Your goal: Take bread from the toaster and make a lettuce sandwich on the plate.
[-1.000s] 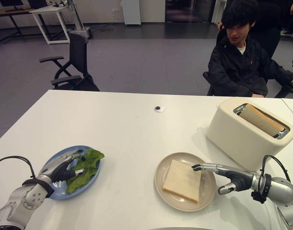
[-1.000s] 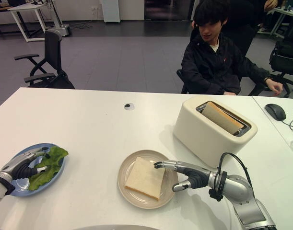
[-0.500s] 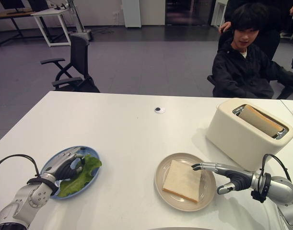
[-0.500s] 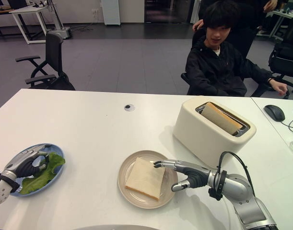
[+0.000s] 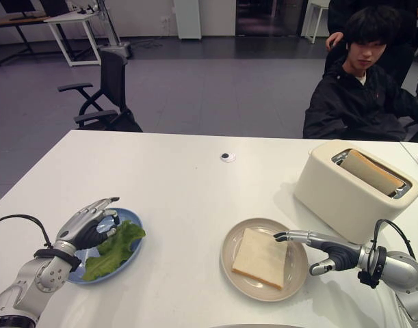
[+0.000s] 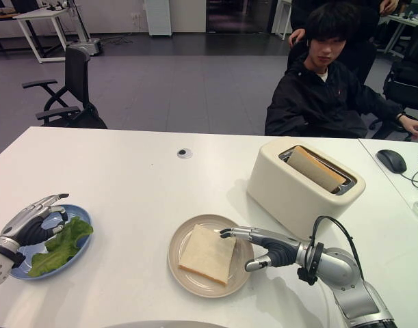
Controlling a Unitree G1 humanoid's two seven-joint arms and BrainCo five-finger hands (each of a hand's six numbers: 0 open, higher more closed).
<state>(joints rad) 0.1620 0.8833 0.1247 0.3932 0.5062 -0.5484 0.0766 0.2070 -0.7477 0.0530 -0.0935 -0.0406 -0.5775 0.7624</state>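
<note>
A cream toaster (image 5: 345, 198) stands at the right of the white table with one bread slice (image 5: 369, 171) sticking out of its slot. In front of it a tan plate (image 5: 229, 263) carries a second bread slice (image 5: 260, 257). My right hand (image 5: 325, 249) rests at that plate's right rim, open, one finger stretched to the bread's edge. At the left a blue plate (image 5: 128, 216) holds a lettuce leaf (image 5: 113, 249). My left hand (image 5: 89, 229) hovers over the plate's far-left side, lower fingers curled by the leaf's far end, one finger pointing out.
A small dark disc (image 5: 226, 156) sits in the table's middle far part. A computer mouse (image 6: 392, 159) and a cable lie at the far right edge. A person sits behind the table beyond the toaster. An office chair (image 5: 102, 96) stands far left.
My left hand stayed open, dragged the lettuce toward the plate's near side, then rose a little. The right hand and bread stayed put. The person behind shifted right.
</note>
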